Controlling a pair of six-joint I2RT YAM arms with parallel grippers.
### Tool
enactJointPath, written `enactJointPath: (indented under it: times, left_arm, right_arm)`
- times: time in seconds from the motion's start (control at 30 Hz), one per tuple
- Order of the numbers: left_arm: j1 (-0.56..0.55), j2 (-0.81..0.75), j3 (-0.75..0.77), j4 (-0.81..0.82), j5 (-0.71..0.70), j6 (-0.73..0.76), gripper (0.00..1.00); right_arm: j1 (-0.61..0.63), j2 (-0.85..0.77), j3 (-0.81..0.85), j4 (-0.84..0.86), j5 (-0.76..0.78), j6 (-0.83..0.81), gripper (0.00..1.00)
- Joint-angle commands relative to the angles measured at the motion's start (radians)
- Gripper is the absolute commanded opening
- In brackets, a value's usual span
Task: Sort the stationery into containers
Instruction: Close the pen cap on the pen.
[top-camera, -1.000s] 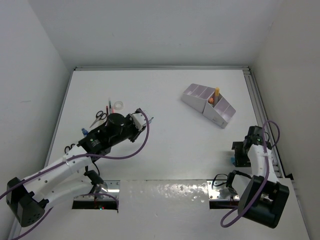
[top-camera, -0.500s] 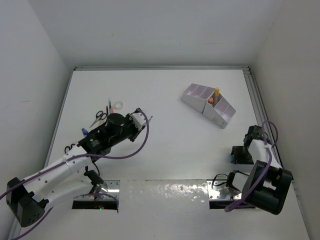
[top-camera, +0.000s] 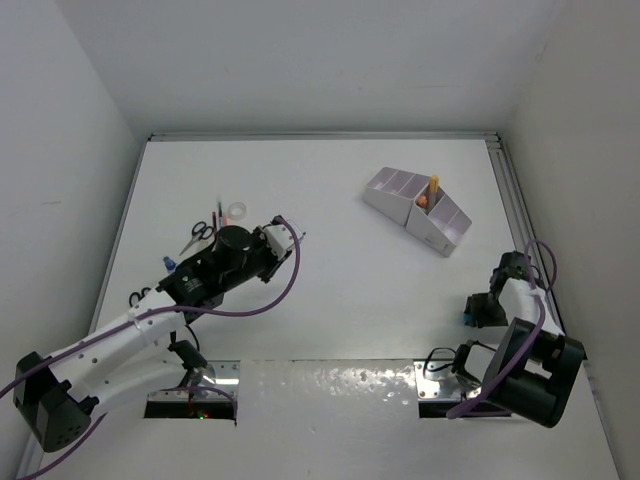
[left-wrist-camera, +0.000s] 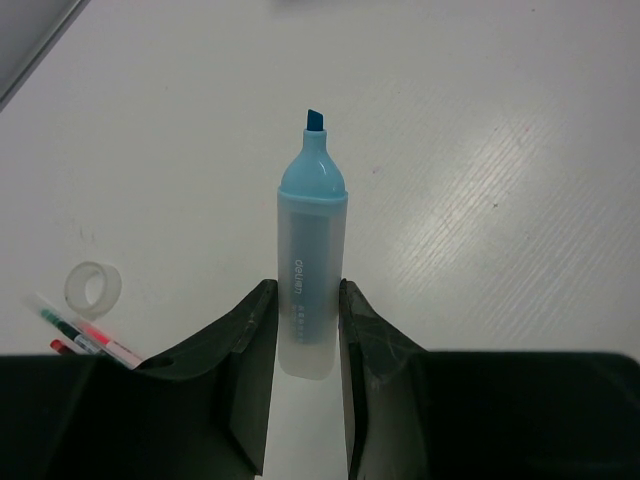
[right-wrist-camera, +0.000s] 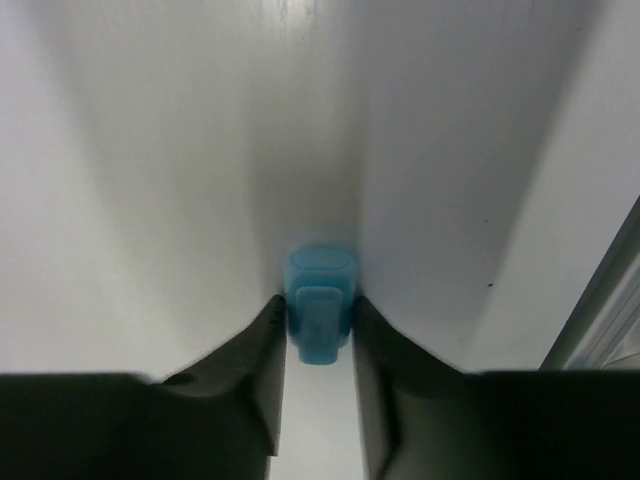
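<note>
Here, left gripper clamped on the lower barrel of a pale blue highlighter, uncapped, chisel tip toward twelve o'clock in the wrist view, white table behind it. At eight o'clock from those jaws, flat on the table, a clear tape ring. Just below the ring, thin pens, red and green among them, partly hidden behind the finger. From above, this gripper on the nine o'clock half of the table, black-handled scissors near it on its nine o'clock side. Right gripper low at four o'clock of the table, beside the edge rail, closed snugly against both sides of a small blue cap. White organiser at two o'clock, well apart from both grippers, an orange pencil upright in one of its middle compartments.
</note>
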Motion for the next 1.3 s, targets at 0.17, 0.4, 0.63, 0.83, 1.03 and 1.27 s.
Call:
enactJointPath:
  times: [0.17, 0.4, 0.63, 0.83, 1.03, 1.27]
  left_arm:
    - [0.014, -0.003, 0.046, 0.042, 0.010, -0.008, 0.00]
    - [0.019, 0.019, 0.069, 0.075, 0.228, -0.058, 0.00]
    - [0.024, 0.045, 0.098, 0.255, 0.482, -0.224, 0.00]
    - [0.048, 0.100, 0.121, 0.505, 0.628, -0.480, 0.00]
    - [0.054, 0.111, 0.172, 0.577, 0.691, -0.603, 0.00]
    - [0.056, 0.091, 0.127, 0.787, 0.660, -0.768, 0.00]
  right_arm:
    - [-0.012, 0.023, -0.049, 0.117, 0.020, -0.109, 0.00]
    - [0.074, -0.163, -0.011, 0.179, -0.063, -0.403, 0.00]
    - [0.180, -0.380, 0.119, 0.154, -0.289, -0.736, 0.00]
    - [0.307, -0.397, 0.387, 0.278, -0.528, -0.778, 0.00]
    - [0.509, -0.279, 0.674, 0.608, -0.689, -0.711, 0.00]
    - [0.772, -0.110, 0.806, 0.941, -0.830, -0.674, 0.00]
